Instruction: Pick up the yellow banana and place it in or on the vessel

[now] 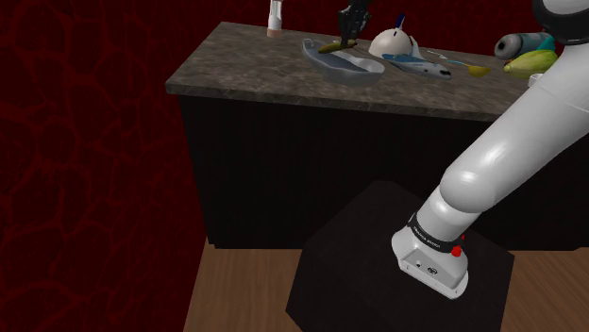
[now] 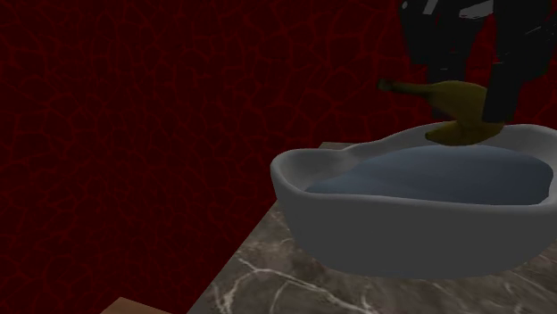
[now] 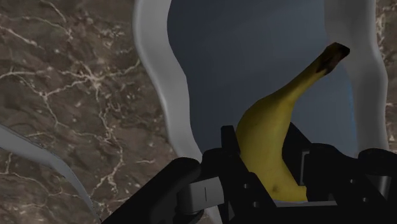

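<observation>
Wrist view: claw [image 3: 267, 167] clamped on yellow banana [image 3: 275, 137] at thick middle, stem end pointing ahead. Banana hangs over bluish inside of pale grey vessel [image 3: 154, 89], between its walls. Second exterior view: banana low over vessel's far side; contact cannot tell. Vessel sits on marbled tabletop [image 3: 76, 95]. Step in hand, by judgement: release. Lower straight down, centre between walls, part fingers only near vessel floor. Drop from height risks bounce-out.

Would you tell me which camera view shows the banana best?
The wrist view: the banana appears close up, from dark tip to where the tool clasps it. The second exterior view shows it partly behind the tool; the shoulder view, a distant sliver.
</observation>
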{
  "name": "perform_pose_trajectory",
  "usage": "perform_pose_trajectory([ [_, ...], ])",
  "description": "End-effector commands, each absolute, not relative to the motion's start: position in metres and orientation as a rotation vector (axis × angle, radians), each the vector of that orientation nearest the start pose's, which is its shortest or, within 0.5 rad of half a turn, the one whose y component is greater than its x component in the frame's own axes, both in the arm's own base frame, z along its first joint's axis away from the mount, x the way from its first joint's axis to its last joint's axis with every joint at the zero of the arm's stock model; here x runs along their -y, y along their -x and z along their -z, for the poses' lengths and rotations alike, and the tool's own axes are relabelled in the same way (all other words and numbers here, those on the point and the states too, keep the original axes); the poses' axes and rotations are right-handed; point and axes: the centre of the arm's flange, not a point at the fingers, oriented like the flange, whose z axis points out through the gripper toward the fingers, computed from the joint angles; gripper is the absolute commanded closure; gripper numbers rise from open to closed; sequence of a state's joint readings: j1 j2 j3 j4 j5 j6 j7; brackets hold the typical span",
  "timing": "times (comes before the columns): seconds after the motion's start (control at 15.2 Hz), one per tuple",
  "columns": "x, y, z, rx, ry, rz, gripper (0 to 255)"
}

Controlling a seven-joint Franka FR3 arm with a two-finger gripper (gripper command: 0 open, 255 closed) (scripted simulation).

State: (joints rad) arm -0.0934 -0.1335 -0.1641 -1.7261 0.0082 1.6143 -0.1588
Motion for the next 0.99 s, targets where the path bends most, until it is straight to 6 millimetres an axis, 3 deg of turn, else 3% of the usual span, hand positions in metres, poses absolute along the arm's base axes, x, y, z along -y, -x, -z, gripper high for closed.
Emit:
perform_pose_trajectory([
  [0.0,0.135,-0.497,-0.62,-0.152,3.112,0.041,255],
  [0.46,0.135,-0.497,-0.62,-0.152,3.112,0.041,255],
  [0.53,0.135,-0.497,-0.62,-0.152,3.112,0.041,0],
  [0.86,0.135,-0.497,-0.62,-0.152,3.112,0.041,0],
  [0.92,0.135,-0.497,-0.633,-0.152,3.112,0.041,0],
])
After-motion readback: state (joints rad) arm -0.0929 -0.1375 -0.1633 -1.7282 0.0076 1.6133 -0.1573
